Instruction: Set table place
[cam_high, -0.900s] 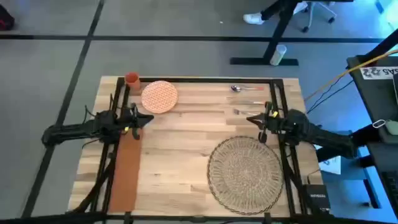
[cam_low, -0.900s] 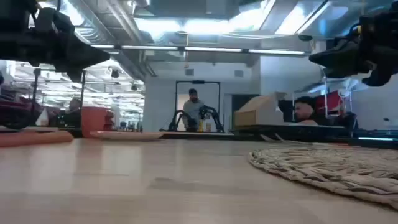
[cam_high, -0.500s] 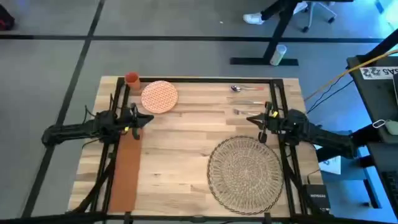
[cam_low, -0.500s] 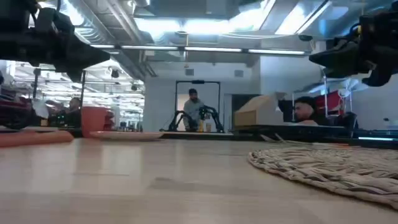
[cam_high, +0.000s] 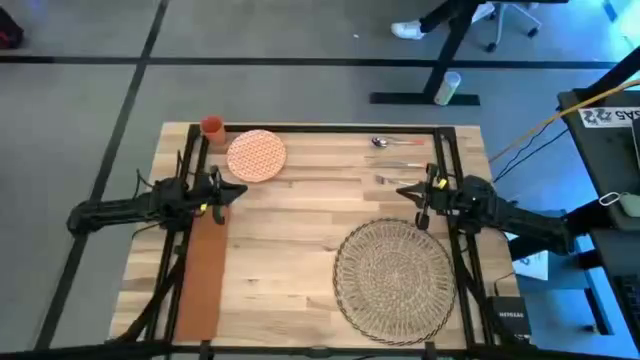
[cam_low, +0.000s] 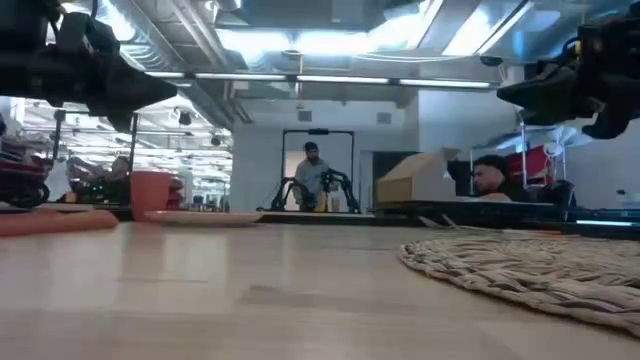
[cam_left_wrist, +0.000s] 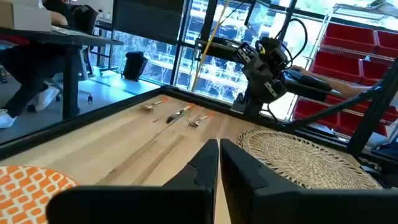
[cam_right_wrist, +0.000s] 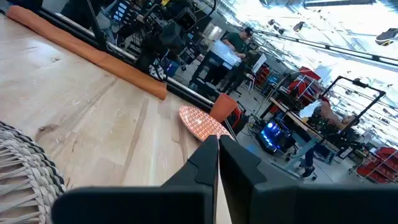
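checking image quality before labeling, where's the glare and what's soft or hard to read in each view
Low view: bright ceiling lights wash out the top, the near table is soft, and both grippers are dark silhouettes. High view: even light, though the cutlery is too small to read. Left wrist view: the window backlight is strong; the woven mat reads clearly. Right wrist view: the upper background is overexposed.

Grey floor (cam_high: 300, 60) crossed by dark lines surrounds the work area. Bright ceiling lights (cam_low: 300, 40) and exposed ducts hang overhead. Red storage bins (cam_left_wrist: 354, 43) fill metal shelving beside tall windows (cam_left_wrist: 199, 43). A desk (cam_left_wrist: 56, 37) stands at one side.
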